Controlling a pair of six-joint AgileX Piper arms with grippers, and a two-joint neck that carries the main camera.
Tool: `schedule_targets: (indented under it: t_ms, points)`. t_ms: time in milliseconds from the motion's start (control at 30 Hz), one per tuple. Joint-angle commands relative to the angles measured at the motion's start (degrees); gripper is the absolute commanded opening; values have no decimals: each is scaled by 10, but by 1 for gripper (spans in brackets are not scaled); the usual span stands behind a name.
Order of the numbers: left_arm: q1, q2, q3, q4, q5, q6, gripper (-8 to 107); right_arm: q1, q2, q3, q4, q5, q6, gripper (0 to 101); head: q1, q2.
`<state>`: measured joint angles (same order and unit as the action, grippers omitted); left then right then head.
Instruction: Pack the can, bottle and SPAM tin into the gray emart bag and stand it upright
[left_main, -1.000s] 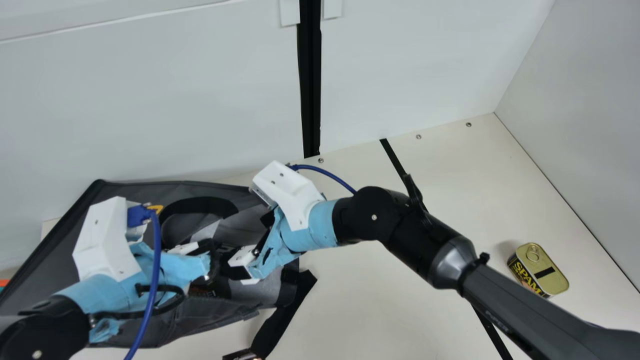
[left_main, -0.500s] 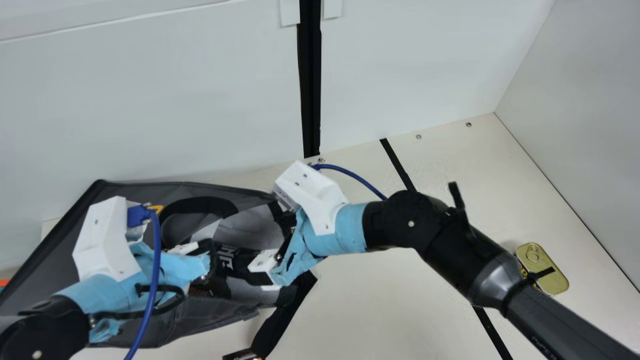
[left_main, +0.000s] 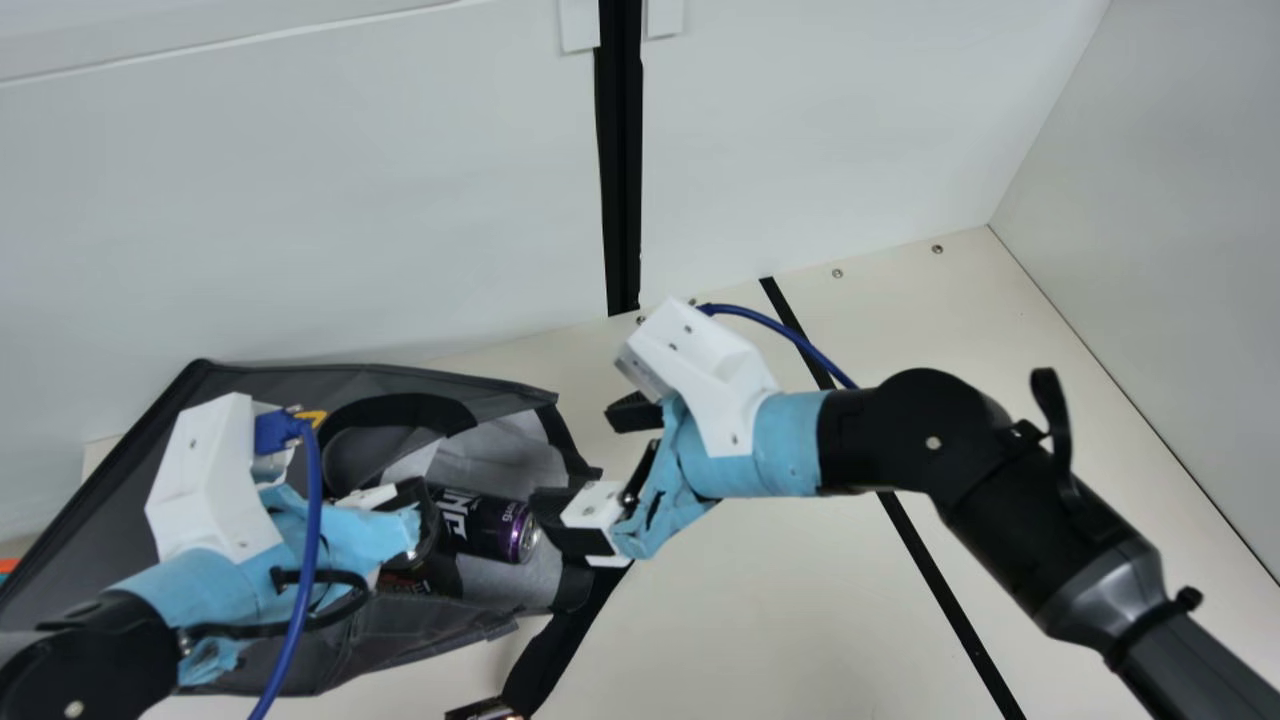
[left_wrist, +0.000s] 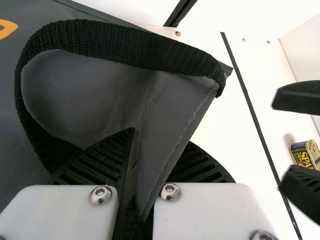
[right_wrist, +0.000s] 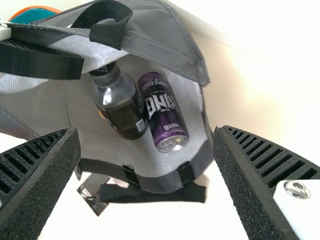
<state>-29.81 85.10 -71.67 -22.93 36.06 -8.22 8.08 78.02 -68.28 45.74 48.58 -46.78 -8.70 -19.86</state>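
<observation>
Lying beyond the right jaws, the can (right_wrist: 163, 111)

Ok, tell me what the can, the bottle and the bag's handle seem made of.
The can looks like glossy printed metal, its end bare and silvery; the bottle is see-through and shiny, plastic or possibly glass; the handle looks like matt synthetic webbing, by its woven ribs.

Main view: the black post (left_main: 620, 180) splits the white back wall (left_main: 300, 200), with white tabs (left_main: 579, 25) on both sides of its top. From its foot the cream surface (left_main: 780, 620) spreads toward the camera, with screws (left_main: 837, 273) along the back edge and a black stripe (left_main: 930, 560) slanting off to the post's right. Further right of the post stands the side wall (left_main: 1190, 220); well left of it, an orange-and-teal thing (left_main: 6, 567) is partly cut off.
</observation>
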Motion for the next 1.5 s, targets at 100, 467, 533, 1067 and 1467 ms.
schedule_targets:
  t_ms: [100,467,533,1067,1467]
  points:
    - [0,0,0,0,0,0,-8,-40,-18,0,4,27,-14,95,-13,-1]
    - [0,0,0,0,0,0,-8,-134,-51,-7,9,84,-48,95,-13,-1]
    - [0,0,0,0,0,0,-8,-149,-56,-8,8,92,-52,95,-13,-1]
    - [0,0,0,0,0,0,-8,-220,-119,5,-73,83,-21,95,-13,-1]
    - [0,0,0,0,0,0,-8,-245,-163,8,-175,59,62,95,-13,-1]
